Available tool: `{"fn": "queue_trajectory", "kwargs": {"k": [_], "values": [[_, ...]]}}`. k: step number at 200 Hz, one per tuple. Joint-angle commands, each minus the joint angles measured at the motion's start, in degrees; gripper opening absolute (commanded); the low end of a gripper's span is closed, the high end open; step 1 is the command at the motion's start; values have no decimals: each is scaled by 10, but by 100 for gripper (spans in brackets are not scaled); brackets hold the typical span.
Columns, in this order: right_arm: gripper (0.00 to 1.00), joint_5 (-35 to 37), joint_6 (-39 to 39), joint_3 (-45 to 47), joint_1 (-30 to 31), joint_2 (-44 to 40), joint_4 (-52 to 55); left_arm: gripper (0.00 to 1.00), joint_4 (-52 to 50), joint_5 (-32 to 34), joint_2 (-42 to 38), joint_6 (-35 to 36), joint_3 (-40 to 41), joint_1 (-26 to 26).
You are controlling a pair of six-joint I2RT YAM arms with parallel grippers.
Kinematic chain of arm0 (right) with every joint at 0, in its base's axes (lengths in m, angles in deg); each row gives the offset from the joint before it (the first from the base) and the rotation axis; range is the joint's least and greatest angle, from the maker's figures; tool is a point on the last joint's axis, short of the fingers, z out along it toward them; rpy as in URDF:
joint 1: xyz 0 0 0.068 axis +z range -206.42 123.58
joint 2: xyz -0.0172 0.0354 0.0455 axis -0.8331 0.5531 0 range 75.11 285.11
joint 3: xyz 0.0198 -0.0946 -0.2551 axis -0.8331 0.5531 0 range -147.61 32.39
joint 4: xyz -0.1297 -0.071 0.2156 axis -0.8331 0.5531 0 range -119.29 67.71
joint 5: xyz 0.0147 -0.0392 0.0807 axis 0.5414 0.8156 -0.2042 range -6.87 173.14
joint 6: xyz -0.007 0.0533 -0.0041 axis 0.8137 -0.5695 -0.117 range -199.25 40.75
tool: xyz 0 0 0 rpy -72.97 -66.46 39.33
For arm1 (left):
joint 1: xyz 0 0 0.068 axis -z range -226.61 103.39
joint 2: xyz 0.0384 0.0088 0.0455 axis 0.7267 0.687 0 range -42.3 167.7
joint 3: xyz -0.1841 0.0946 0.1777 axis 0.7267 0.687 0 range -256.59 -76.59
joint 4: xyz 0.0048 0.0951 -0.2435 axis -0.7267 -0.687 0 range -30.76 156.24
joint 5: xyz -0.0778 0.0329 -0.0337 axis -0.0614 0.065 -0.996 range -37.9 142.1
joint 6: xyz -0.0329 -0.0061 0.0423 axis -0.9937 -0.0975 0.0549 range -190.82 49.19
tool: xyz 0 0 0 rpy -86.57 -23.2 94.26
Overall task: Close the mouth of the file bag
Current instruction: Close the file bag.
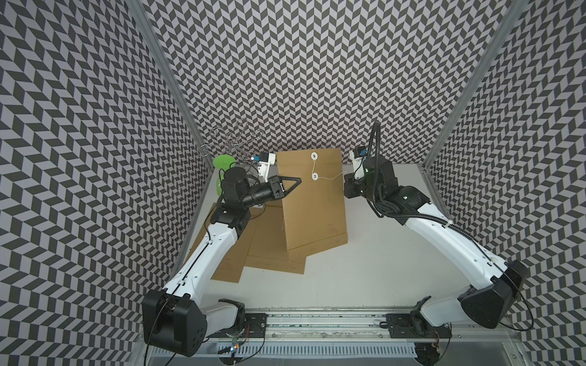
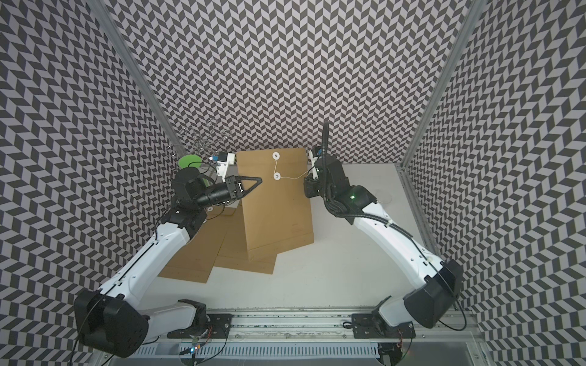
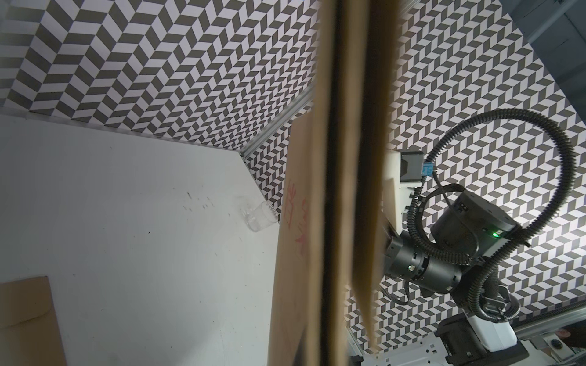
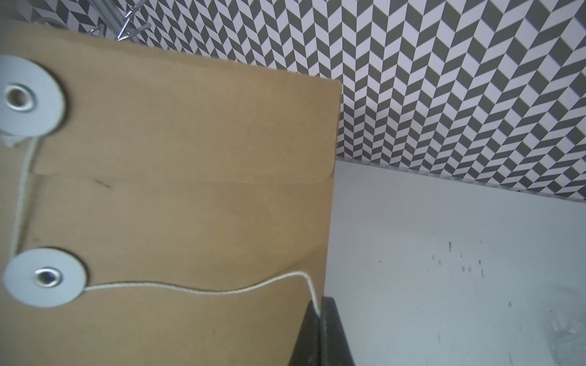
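Observation:
The file bag (image 1: 314,209) is a brown paper envelope standing tilted on its bottom edge, with its flap folded down. My left gripper (image 1: 298,181) is shut on the bag's left edge; in the left wrist view the bag (image 3: 348,158) fills the middle and hides the jaws. A white string (image 4: 206,290) runs from the upper disc (image 4: 28,95) on the flap down to the lower disc (image 4: 44,277), then sideways. My right gripper (image 4: 318,309) is shut on the string's end, just beside the bag's right edge.
Other brown file bags (image 1: 272,250) lie flat on the white table (image 1: 380,253) under the left arm. A green object (image 1: 223,161) and a wire rack (image 1: 231,139) stand at the back left corner. A clear glass cup (image 3: 261,217) lies at the table's right side.

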Motion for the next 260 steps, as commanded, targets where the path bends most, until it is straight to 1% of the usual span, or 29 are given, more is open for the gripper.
{"fn": "queue_trajectory", "kwargs": {"k": [1,44,109,155,212,260], "values": [[0,36,20,-34,11,8,-24,0,5,1,-7,7,-2,0],[0,74,45,-90,34,40,-19,0,7,1,-11,6,10,1],[0,76,59,-185,52,106,-23,0,34,1,-18,-15,35,13],[0,74,67,-251,84,148,-19,0,52,5,-25,-26,54,20],[0,71,69,-277,125,174,-25,0,62,7,-29,-32,64,22],[0,89,72,-267,124,164,-28,0,68,9,-37,-37,71,22]]}}
